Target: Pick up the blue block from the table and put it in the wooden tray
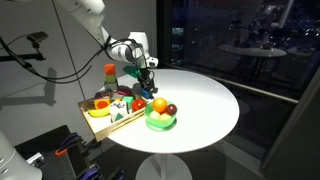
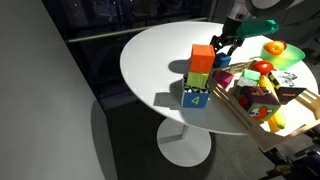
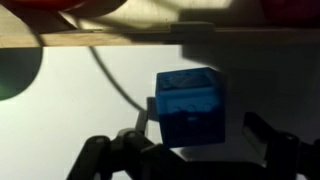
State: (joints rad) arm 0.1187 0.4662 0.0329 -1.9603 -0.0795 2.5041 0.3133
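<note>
The blue block (image 3: 190, 92) is a small blue cube on the white table (image 3: 80, 110), just beyond the wooden tray's far side (image 3: 120, 38). My gripper (image 3: 202, 120) is open and low over it, with one finger on each side. The left finger is close to the cube and there is a gap at the right finger. In both exterior views the gripper (image 1: 147, 80) (image 2: 222, 48) hangs beside the wooden tray (image 1: 122, 122) (image 2: 250, 118). The cube shows as a dark blue patch under the fingers (image 2: 222, 61).
A round green bowl (image 1: 160, 122) with toy fruit, including an orange ball (image 1: 160, 103), stands next to the tray. The tray holds several toys. A stack of orange, green and blue number blocks (image 2: 198, 78) stands on the table near the tray's end.
</note>
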